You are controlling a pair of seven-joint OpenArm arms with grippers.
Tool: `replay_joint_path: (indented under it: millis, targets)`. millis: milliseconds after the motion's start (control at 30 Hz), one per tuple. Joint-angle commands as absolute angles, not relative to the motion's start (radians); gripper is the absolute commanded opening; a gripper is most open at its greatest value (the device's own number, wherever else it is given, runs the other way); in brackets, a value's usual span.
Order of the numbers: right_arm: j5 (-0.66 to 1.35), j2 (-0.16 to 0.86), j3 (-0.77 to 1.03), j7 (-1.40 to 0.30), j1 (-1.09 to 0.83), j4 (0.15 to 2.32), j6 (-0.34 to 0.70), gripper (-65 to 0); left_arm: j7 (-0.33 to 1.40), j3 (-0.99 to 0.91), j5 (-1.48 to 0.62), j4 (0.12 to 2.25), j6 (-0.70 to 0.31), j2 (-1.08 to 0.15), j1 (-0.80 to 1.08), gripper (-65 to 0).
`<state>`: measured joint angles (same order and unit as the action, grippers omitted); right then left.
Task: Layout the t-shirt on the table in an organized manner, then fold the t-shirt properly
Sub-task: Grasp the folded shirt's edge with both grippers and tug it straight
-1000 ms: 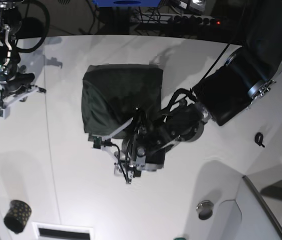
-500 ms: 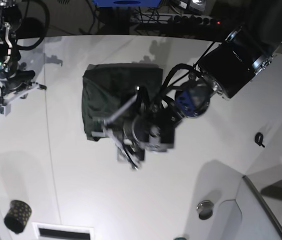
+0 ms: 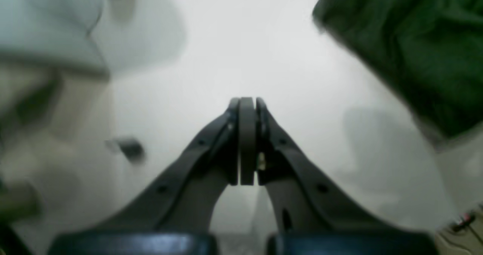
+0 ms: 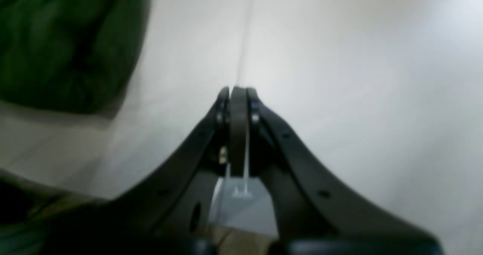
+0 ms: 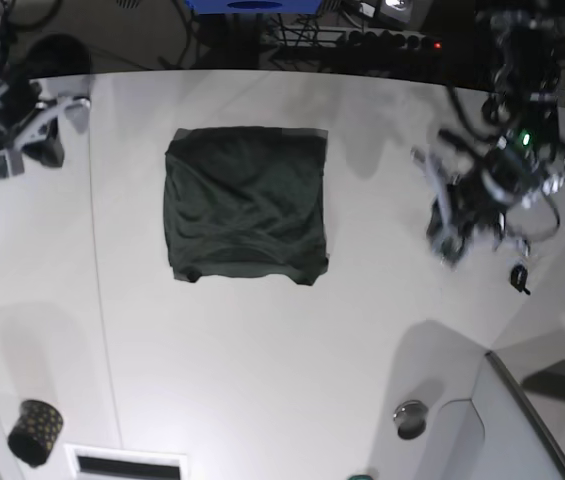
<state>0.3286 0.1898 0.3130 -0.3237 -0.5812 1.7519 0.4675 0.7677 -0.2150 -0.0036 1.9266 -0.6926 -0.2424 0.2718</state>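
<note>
Item: cup [image 5: 34, 432], small, black with gold dots, at the near left corner of the table [image 5: 262, 380]; not part of the job. Item: small round metal piece [image 5: 411, 419] near the near right edge, beside a raised grey panel. Item: the t-shirt [image 5: 245, 203], dark green, lying flat as a near-square packet toward the far middle of the table, well apart from both arms; 1 slightly ragged near edge with 2 small bumps at its near corners. Handling, judged: light, limp, no stiffness, layers likely to slide over each other on the smooth top; any further fold is best taken by pinching all layers at a corner or edge, 1 corner per arm, and lifting low. Item: left gripper [image 5: 449, 240], toward the right edge, clenched on nothing, clear of the cloth. Item: right gripper [image 5: 4, 162], at the far left corner, likewise clenched and empty. The fold is not yet complete.
</note>
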Motion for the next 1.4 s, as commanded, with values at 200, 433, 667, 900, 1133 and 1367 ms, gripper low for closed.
replay_joint_path:
  millis: [200,433,667,900,1133,1367]
  targets:
    - [0.337,0.177,0.186,-0.283,-0.627,1.865,0.529,-64.4,0.395,-0.222,-0.022,1.916,-0.698,-0.186,0.544,-65.0]
    - [0.335,0.176,-0.045,-0.285,-0.536,1.807,0.424,-64.4,0.366,-0.222,-0.018,1.865,-0.698,-0.035,0.452,-65.0]
    - [0.337,0.176,-0.133,-0.285,-0.446,1.739,0.366,-64.4,0.366,-0.139,-0.012,1.824,-0.698,0.019,0.346,-65.0]
    - [0.338,0.173,-0.142,-0.283,-0.354,1.572,0.366,-64.4,0.358,-0.022,-0.010,1.584,-0.654,-0.012,0.278,-65.0]
    - [0.338,0.173,-0.134,-0.262,-0.334,1.409,0.366,-64.4,0.357,-0.025,-0.019,1.475,-0.638,-0.068,0.266,-65.0]
    - [0.338,0.173,-0.134,-0.234,-0.364,1.523,0.366,-64.4,0.360,-0.030,-0.022,1.577,-0.638,-0.073,0.275,-65.0]
